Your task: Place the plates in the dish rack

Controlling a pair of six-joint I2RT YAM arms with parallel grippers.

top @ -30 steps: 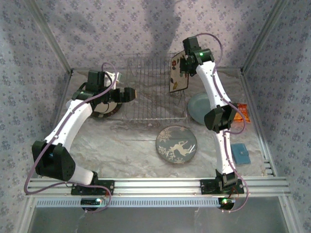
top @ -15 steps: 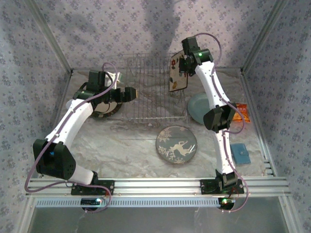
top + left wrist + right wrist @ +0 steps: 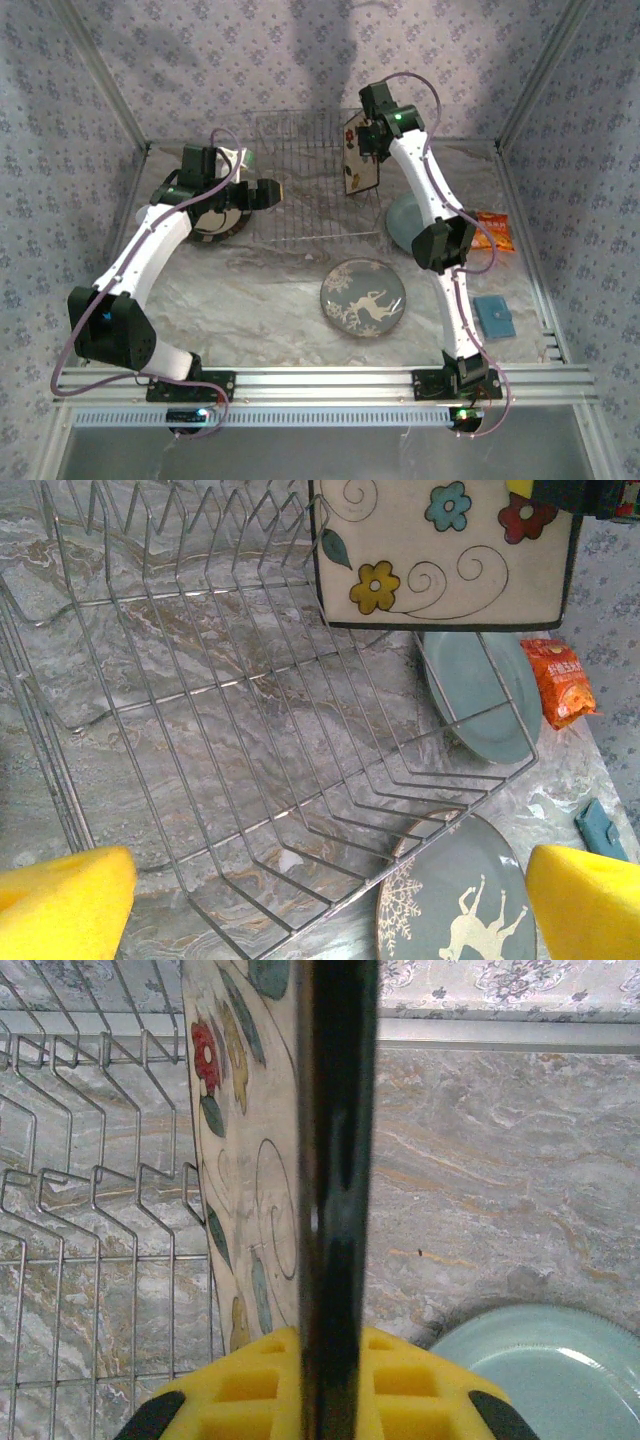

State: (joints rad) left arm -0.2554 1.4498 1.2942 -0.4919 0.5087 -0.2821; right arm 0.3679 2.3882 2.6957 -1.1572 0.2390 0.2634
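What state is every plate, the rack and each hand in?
Square flowered plate, on edge, held at rack's right end.
Deer plate, flat on table.
Pale blue plate, flat on table.
Brown-rimmed plate, flat under left arm.
Dish rack, no plate released in it.
Left hand, open.
Right hand, shut on that plate.

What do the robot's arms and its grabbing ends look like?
The left arm and right arm have smooth white shells with chunky black joints. Thin mauve cables loop alongside them, and a small green light glows near the right wrist. The left end effector and right end effector are black with yellow padded fingers.
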